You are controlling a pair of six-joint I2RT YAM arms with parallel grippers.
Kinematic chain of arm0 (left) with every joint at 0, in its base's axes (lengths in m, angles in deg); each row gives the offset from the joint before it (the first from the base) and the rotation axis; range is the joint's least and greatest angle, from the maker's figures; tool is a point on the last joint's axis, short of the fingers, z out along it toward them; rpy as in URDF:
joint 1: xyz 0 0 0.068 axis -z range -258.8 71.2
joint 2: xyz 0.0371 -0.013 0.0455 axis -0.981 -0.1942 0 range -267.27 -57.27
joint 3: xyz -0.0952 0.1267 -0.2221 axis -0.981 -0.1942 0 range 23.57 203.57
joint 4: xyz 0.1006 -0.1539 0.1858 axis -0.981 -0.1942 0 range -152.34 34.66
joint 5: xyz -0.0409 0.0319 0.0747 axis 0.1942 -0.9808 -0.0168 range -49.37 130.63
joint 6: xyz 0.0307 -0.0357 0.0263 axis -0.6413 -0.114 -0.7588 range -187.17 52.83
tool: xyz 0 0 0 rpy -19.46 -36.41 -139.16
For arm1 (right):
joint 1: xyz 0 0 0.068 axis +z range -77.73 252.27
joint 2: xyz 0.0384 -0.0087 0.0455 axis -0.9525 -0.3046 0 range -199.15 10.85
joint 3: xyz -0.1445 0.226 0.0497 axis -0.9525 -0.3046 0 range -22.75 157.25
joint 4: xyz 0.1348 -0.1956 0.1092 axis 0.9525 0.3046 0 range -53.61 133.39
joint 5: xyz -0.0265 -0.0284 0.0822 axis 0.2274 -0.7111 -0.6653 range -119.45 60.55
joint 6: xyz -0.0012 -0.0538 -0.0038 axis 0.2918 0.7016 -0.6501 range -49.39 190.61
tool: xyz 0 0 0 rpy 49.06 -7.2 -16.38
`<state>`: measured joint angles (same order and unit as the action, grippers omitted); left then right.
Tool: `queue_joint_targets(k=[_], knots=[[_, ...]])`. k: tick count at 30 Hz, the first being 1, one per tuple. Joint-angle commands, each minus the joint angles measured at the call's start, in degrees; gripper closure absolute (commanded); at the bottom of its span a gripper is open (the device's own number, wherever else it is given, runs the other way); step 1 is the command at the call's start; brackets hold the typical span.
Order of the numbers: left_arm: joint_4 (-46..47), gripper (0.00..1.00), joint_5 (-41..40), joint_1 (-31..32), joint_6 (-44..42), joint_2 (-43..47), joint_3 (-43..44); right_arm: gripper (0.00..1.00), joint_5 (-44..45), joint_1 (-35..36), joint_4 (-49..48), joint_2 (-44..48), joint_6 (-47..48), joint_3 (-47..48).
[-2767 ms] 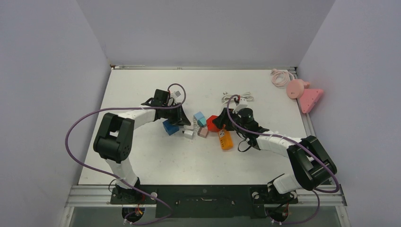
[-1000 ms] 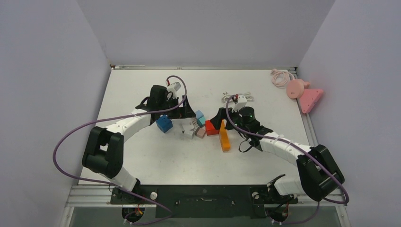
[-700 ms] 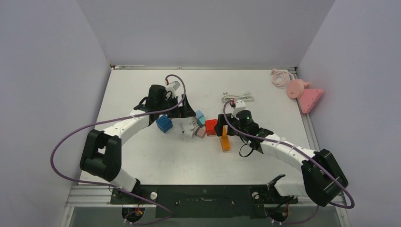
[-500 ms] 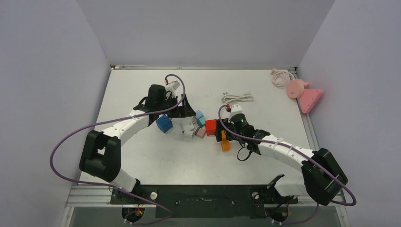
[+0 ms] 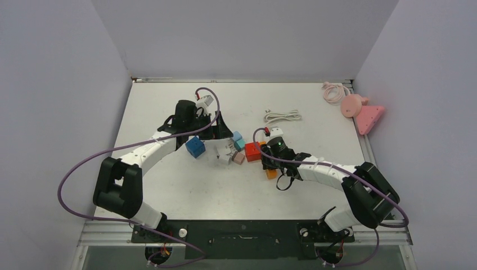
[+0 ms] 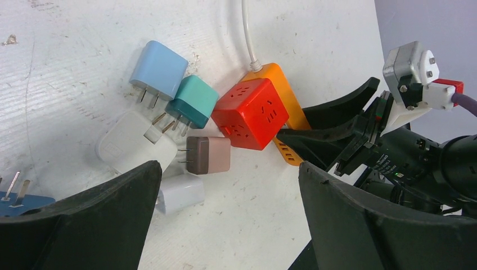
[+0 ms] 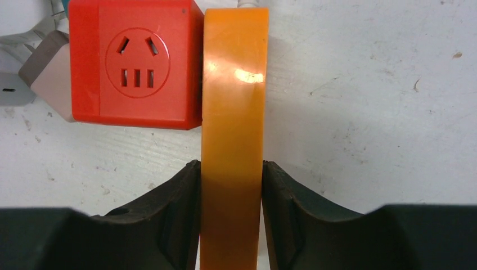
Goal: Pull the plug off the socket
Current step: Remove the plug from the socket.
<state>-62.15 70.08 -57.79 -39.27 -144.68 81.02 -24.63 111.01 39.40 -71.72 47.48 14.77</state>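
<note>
The white surface (image 5: 169,185) has little scratches. In the middle a red cube socket (image 6: 251,113) touches an orange strip (image 7: 233,112) standing on its thin side. Close by lie a light blue plug (image 6: 159,69), teal plug (image 6: 193,102), brown plug (image 6: 208,155), white plug (image 6: 135,149) and dark blue plug (image 5: 195,147). A white cord (image 5: 283,116) lies farther back

The orange strip (image 7: 233,112) is glossy plastic with a bright highlight. The red cube (image 7: 135,62) is smooth plastic and less shiny. The white counter (image 7: 365,101) is matt, scuffed and speckled. The right gripper (image 7: 230,169) is matt black plastic.
</note>
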Motion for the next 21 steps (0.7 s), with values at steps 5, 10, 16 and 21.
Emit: queue_joint_targets(k=[5, 10, 16, 21], knots=[[2.8, 0.11, 0.4, 0.1, -0.3, 3.4, -1.1, 0.87, 2.9, 0.5, -4.1, 0.5, -1.3, 2.1], [5.9, 0.11, 0.2, 0.1, -0.2, 6.1, -3.0, 0.95, 4.2, 0.5, -6.9, 6.3, -1.6, 1.2], [12.6, 0.09, 1.6, 0.2, 0.0, 9.3, -5.4, 0.95, -0.5, 0.5, -19.1, 12.0, -0.6, -2.2], [17.5, 0.06, 4.3, 1.0, 0.5, 10.9, -7.4, 0.95, -7.9, 0.5, -31.9, 11.6, -1.1, -5.1]])
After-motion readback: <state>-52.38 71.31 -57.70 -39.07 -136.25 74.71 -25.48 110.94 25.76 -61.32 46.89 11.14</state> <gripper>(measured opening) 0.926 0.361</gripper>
